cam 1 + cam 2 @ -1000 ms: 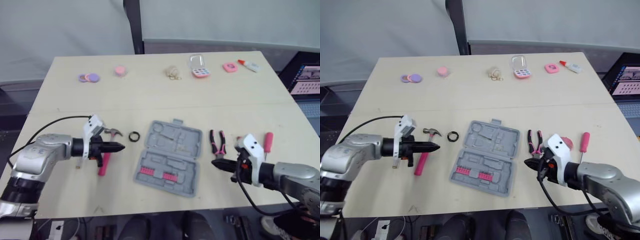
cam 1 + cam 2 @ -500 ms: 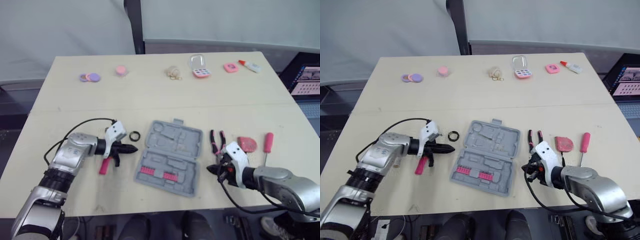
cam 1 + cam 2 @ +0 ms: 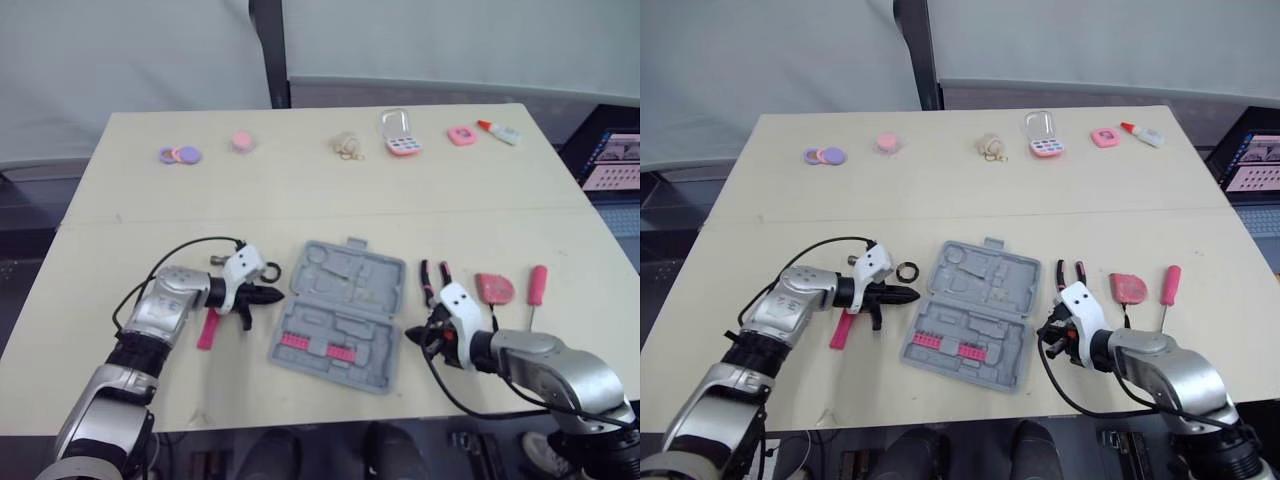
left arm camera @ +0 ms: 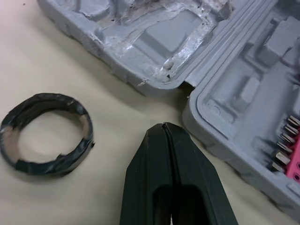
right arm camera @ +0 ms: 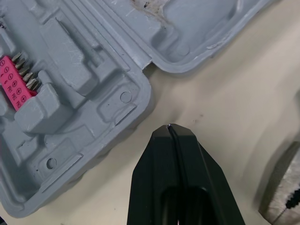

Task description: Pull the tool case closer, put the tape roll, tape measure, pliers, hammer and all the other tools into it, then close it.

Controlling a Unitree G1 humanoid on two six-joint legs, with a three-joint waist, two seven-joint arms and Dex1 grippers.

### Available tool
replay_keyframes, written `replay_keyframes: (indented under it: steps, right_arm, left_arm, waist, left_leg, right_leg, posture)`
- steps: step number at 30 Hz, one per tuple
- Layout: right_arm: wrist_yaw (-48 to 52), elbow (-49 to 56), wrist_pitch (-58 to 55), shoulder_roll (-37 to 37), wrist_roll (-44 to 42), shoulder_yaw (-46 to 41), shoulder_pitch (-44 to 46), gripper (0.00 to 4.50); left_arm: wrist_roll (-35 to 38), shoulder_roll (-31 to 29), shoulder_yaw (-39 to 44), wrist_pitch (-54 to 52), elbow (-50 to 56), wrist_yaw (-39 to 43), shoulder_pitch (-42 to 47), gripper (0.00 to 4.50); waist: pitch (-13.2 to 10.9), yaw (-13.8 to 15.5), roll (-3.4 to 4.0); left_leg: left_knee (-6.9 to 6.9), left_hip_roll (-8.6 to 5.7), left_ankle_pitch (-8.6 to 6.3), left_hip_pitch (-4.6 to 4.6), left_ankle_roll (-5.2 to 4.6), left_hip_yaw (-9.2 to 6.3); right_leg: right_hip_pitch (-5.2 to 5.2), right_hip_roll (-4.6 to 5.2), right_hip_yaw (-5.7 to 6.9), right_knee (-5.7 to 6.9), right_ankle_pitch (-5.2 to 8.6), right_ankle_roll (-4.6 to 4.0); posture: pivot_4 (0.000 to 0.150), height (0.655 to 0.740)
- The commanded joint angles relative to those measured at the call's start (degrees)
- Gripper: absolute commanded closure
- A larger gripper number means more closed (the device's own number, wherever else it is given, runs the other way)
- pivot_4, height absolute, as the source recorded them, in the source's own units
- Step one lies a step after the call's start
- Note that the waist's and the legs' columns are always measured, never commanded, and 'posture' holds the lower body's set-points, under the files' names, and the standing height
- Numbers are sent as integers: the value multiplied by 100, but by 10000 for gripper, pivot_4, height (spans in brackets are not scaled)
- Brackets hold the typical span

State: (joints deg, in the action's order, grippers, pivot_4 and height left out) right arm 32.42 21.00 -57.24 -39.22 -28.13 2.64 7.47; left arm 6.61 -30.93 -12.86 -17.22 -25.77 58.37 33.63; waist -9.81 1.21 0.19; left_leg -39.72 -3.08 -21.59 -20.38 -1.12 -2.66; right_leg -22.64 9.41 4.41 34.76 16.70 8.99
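Note:
The grey tool case (image 3: 340,315) lies open at the table's middle front, with pink bit strips in its near half. My left gripper (image 3: 278,295) is shut and empty, its tip just left of the case hinge (image 4: 187,86), beside the black tape roll (image 4: 47,133). The pink-handled hammer (image 3: 209,327) lies under my left wrist. My right gripper (image 5: 169,126) is shut and empty, a little off the case's right edge (image 5: 136,93). Pliers (image 3: 433,280), a pink tape measure (image 3: 494,288) and a pink screwdriver (image 3: 536,285) lie right of the case.
Along the far edge lie purple discs (image 3: 178,155), a pink round piece (image 3: 241,141), a small tangle of rings (image 3: 346,145), a pink keypad box (image 3: 399,132), a pink square item (image 3: 461,135) and a glue bottle (image 3: 498,131). A screen (image 3: 612,160) stands off the table's right side.
Both arms have closed in on the case: the left gripper moved right past the hammer to the case's left edge, the right gripper moved left to its right edge. Both stayed shut.

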Motion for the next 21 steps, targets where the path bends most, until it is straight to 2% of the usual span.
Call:
replay_keyframes:
  steps: [1, 12, 21]
  right_arm:
    - [-45, -20, 105, 76, 103, 20, 72, 44860]
    - [1, -379, 303, 428, 431, 259, 457, 44860]
    - [99, -552, 452, 544, 536, 363, 544, 44860]
  left_arm:
    - [-103, 89, 28, 242, -129, -11, 145, 44680]
    - [-320, 349, 52, 519, -547, -12, 291, 44680]
    - [-326, 506, 35, 532, -492, -14, 226, 44680]
  waist:
    - [0, 2, 0]
    - [0, -2, 0]
    - [1, 4, 0]
  left_leg:
    - [0, 0, 0, 0, 0, 0]
    - [-2, 0, 0, 0, 0, 0]
    - [-4, -1, 0, 0, 0, -1]
  right_leg:
    - [0, 0, 1, 1, 0, 0]
    - [0, 0, 5, 4, 0, 0]
    - [0, 1, 4, 6, 0, 0]
  posture:
    - [1500, 7400]
    - [1500, 7400]
    - [1500, 7400]
